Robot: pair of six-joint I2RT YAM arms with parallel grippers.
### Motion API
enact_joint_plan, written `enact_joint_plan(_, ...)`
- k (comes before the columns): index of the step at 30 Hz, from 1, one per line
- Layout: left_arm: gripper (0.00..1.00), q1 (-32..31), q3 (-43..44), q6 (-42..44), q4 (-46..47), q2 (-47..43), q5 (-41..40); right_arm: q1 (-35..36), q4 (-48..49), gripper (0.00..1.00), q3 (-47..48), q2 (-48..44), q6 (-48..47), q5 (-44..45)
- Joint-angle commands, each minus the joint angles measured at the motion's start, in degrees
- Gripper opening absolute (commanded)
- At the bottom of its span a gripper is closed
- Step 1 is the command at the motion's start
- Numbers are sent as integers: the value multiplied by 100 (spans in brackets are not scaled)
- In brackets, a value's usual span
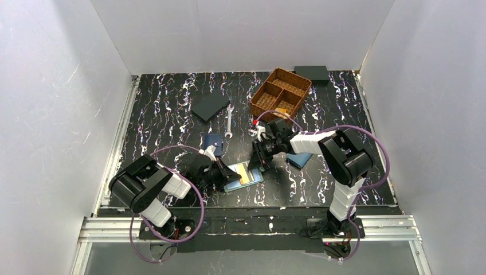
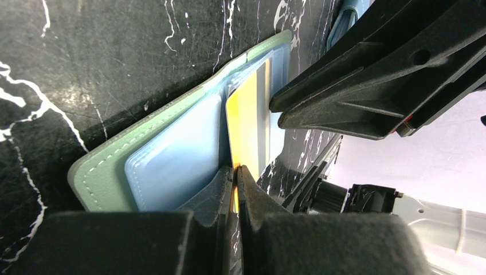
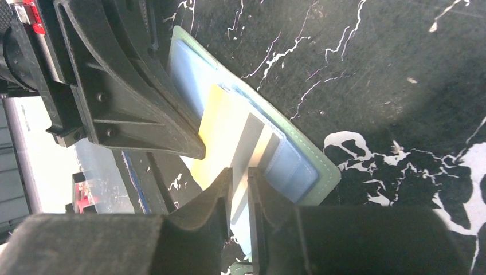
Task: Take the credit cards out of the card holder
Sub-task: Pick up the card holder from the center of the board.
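The mint-green card holder (image 1: 255,178) lies open on the table between both arms, pale blue slots up (image 2: 172,154). A tan-golden credit card (image 2: 246,126) sticks partly out of a slot. My left gripper (image 2: 235,171) is shut on the near edge of this card. The card shows in the top view as a yellow strip (image 1: 245,173), beside my left gripper (image 1: 232,173). My right gripper (image 3: 239,175) hangs just over the card's (image 3: 220,129) grey stripe and the card holder (image 3: 312,157). Its jaws stand a narrow gap apart, with nothing pinched between them. Its fingers (image 2: 344,97) reach in from the far side.
A wicker basket (image 1: 281,94) with compartments stands at the back, a black box (image 1: 312,72) behind it. A wrench (image 1: 228,120) and a dark flat square (image 1: 210,106) lie mid-table. A navy wallet (image 1: 212,141) sits behind my left gripper, a blue wallet (image 1: 300,160) under my right arm.
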Motion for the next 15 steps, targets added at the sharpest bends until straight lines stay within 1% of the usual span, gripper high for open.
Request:
enact_joint_plan(1, 0, 82, -55, 649, -381, -17, -33, -38, -464, 28, 40, -120, -377, 244)
enact_joint_plan(7, 0, 101, -21, 911, -408, -4, 180, -162, -574, 36, 105, -342, -709, -25)
enact_joint_plan(9, 0, 100, -10, 1001, -458, -32, 206, -222, -647, 39, 147, -409, -895, -316)
enact_joint_plan(12, 0, 101, -1, 1142, -605, -136, 216, -319, -780, 47, 166, -553, -1381, -895)
enact_joint_plan(15, 0, 100, 40, 1280, -828, -300, 212, -358, -970, 51, 186, -692, -1867, -1244)
